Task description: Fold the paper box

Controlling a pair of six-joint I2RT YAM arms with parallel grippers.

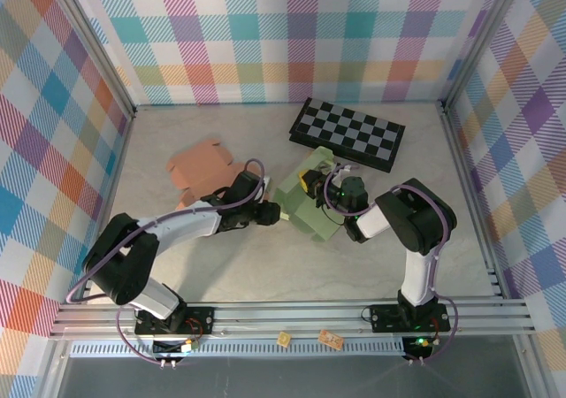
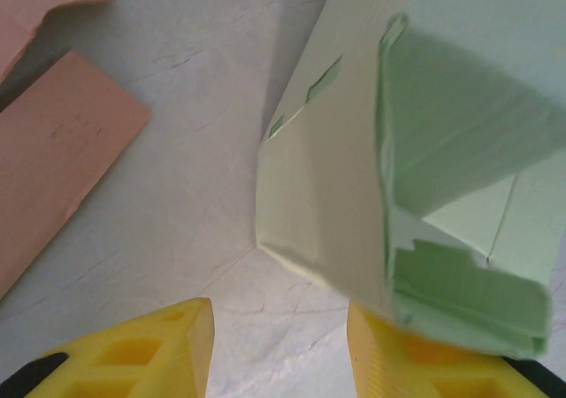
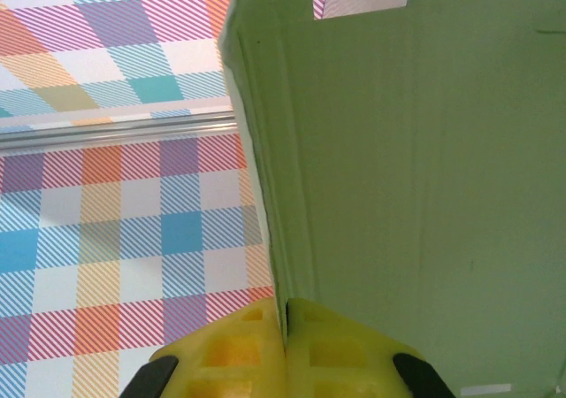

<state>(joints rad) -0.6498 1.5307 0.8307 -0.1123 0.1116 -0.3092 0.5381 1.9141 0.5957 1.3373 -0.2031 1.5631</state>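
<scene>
The pale green paper box (image 1: 311, 205) sits partly folded in the middle of the table, its panels raised. My right gripper (image 1: 313, 184) is at the box's upper side. In the right wrist view its yellow fingers (image 3: 285, 345) are pinched together on the thin edge of a green wall (image 3: 407, 195). My left gripper (image 1: 271, 212) is at the box's left corner. Its yellow fingers stand apart (image 2: 279, 354) with bare table between them. The box's lower corner (image 2: 327, 177) overlaps the right finger (image 2: 416, 367) and a folded flap (image 2: 460, 283) stands beside it.
A flat pink cardboard blank (image 1: 202, 168) lies left of the box, close to my left arm, and also shows as pink panels (image 2: 62, 141). A folded black and white chessboard (image 1: 348, 133) lies behind the box. Checked walls enclose the table (image 1: 265, 265).
</scene>
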